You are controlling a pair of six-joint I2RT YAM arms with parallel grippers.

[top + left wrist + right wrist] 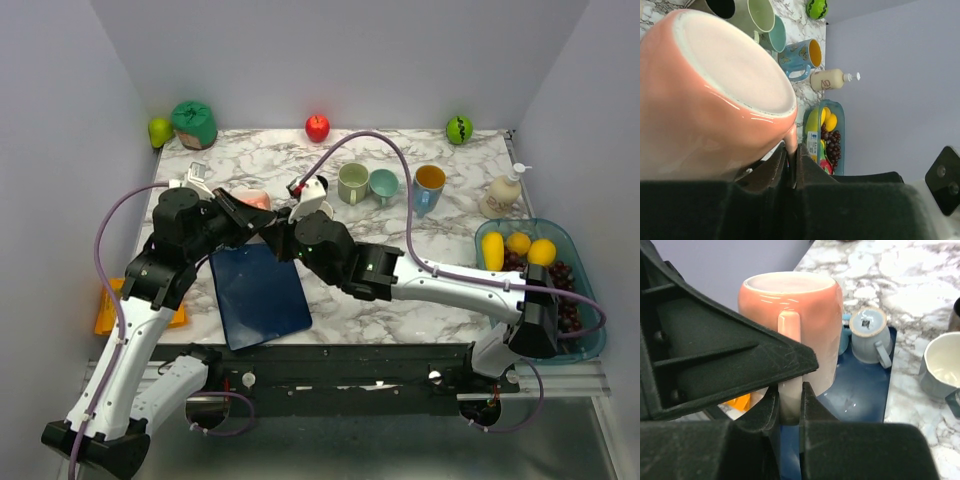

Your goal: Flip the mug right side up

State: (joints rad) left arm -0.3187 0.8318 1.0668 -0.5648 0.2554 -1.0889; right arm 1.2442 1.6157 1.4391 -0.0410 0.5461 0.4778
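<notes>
Grey walls [60, 120] close in the marble table [450, 250] on three sides. Near the blue mat [260, 295], the left gripper [791, 156] and right gripper [790, 400] both pinch the upside-down pink mug [790, 295] by its handle.

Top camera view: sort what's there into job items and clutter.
Job: pink mug, left tool, right tool, both on its handle.
Clutter: green mug, teal mug, blue mug, soap bottle, red apple, fruit tub, navy mat.
</notes>
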